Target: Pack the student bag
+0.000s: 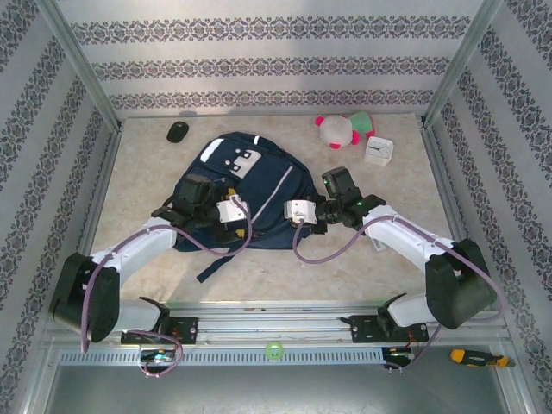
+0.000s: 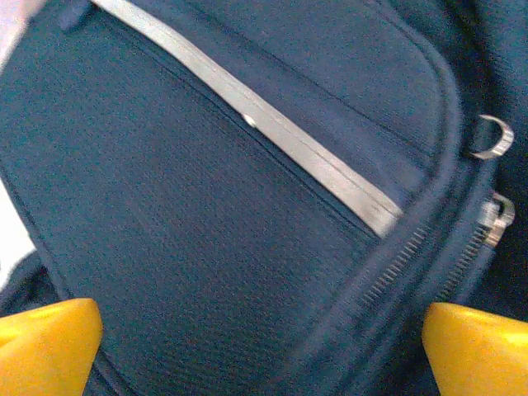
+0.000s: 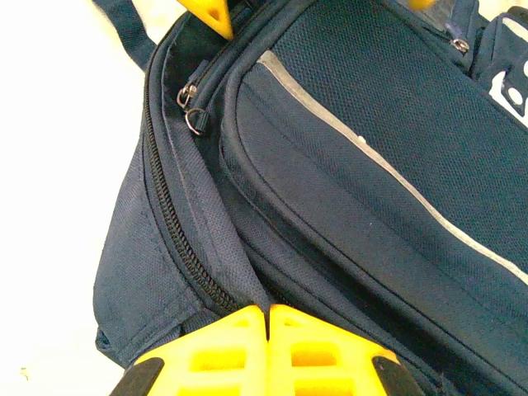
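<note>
**Yellow fingers on the student bag, one pair shut and one pair wide**

Closest thing in the right wrist view is the right gripper [image 3: 268, 330] itself. Its two yellow fingers are pressed flat together with no gap, right at a fold of navy fabric next to a long zipper [image 3: 173, 214] on the side of the student bag [image 3: 346, 206]. Honestly can't tell if any cloth is actually pinched in there. Two metal zipper pulls [image 3: 191, 111] sit further up that same side, and a pale reflective stripe [image 3: 371, 157] runs diagonally across the panel.

Left gripper [image 2: 260, 355] is spread wide, with one yellow fingertip in each bottom corner of its wrist view. It's gripping nothing, and the bag's woven navy panel spans the gap between the tips.

From above, the bag lies flat in the middle of the beige table [image 1: 129, 190], with its white patches [image 1: 235, 159] toward the far wall. Both arms reach in over its near half, one from each side.

Off the bag, a black mouse [image 1: 178, 131] sits far left. A pink and white plush toy [image 1: 343, 129] is far right, with a small white clock [image 1: 378, 151] just beside it. An orange-handled screwdriver [image 1: 470, 356] lies at the near right corner.
</note>
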Available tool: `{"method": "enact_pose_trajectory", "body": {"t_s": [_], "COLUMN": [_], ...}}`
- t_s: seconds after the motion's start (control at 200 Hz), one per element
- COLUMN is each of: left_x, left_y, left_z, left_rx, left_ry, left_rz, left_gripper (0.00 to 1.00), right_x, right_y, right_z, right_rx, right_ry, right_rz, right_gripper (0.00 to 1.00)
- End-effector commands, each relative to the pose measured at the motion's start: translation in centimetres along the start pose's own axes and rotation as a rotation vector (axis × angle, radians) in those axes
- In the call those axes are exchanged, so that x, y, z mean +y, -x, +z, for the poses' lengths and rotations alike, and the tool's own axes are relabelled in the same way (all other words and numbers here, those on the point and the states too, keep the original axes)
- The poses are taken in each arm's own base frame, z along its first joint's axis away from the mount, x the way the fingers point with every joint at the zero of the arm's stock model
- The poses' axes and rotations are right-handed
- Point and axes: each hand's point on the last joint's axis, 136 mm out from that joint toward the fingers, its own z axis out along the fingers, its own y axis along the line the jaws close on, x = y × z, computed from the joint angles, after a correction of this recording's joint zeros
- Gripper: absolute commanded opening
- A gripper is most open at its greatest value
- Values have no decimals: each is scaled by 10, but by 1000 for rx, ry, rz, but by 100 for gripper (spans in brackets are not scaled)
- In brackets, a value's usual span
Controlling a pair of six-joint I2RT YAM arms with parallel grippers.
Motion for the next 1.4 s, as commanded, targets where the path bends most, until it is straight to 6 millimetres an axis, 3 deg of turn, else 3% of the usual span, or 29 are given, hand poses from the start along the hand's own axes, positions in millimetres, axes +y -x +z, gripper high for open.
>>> {"method": "enact_pose_trajectory", "body": {"t_s": [0.0,0.13,0.19,0.22,0.27,0.29,0.32,0.38,0.46,0.565,0.71,0.819,0.979,1.144,1.394], "left_x": [18,6,0,-1,1,2,6,12,21,32,37,41,44,41,42], "left_y": [26,27,26,27,31,33,37,45,53,57,63,67,67,64,69], "left_z": [6,20,24,25,25,24,22,15,4,-9,-19,-21,-19,-18,-16], "left_rx": [-83,-101,-105,-111,-130,-139,-155,-183,-203,-218,-253,-271,-253,-218,-207], "left_ry": [61,-3,-43,-54,-48,-38,-22,6,40,94,112,113,90,67,32], "left_rz": [154,174,166,156,126,109,79,-15,-160,-339,-474,-570,-687,-733,-749], "left_gripper": [99,100,91,80,36,22,12,3,0,0,0,0,0,0,0], "right_x": [-9,-12,-14,-15,-19,-20,-22,-24,-25,-28,-29,-24,0,0,-5], "right_y": [26,31,33,33,31,29,26,17,11,26,47,60,83,80,69], "right_z": [-10,-11,-12,-12,-14,-14,-16,-19,-28,-49,-77,-82,-67,-45,11], "right_rx": [-101,-119,-121,-117,-102,-93,-82,-49,4,-21,-94,-131,-133,-199,-167], "right_ry": [1,-2,-8,-12,-28,-36,-48,-75,-129,-215,-278,-282,-283,-410,-498], "right_rz": [-39,-44,-49,-47,-41,-28,-4,68,217,441,723,912,1086,1314,1274], "right_gripper": [0,0,0,0,0,0,0,3,23,46,53,53,51,52,53]}}
